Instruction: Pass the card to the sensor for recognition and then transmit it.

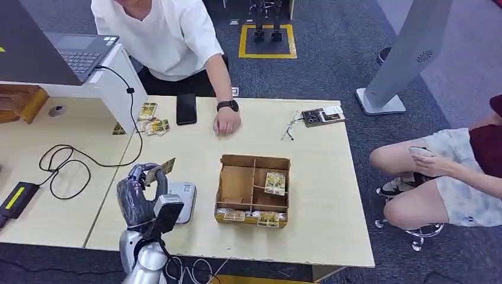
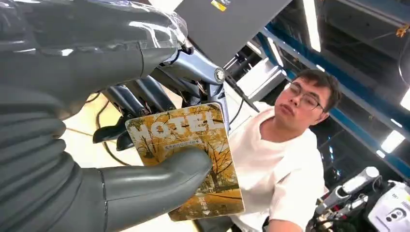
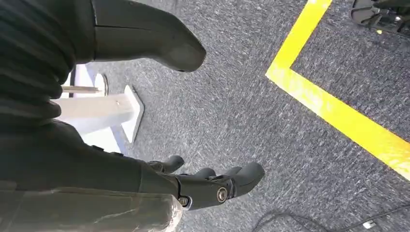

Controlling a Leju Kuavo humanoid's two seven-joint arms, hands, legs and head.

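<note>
Left hand (image 1: 137, 192) grasping hotel card (image 1: 160, 171) btwn thumb & fingers, raised just above grey sensor (image 1: 180, 201) on bench (image 1: 331, 195). Right hand (image 3: 193, 186) released, over carpet.

the bare table (image 1: 195, 148) between the box (image 1: 253, 190) and the person's hand (image 1: 227, 122) is left open. the way left is blocked by a black cable (image 1: 65, 163).

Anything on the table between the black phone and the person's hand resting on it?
No. In the head view the tabletop between the black phone and the person's hand is bare.
</note>
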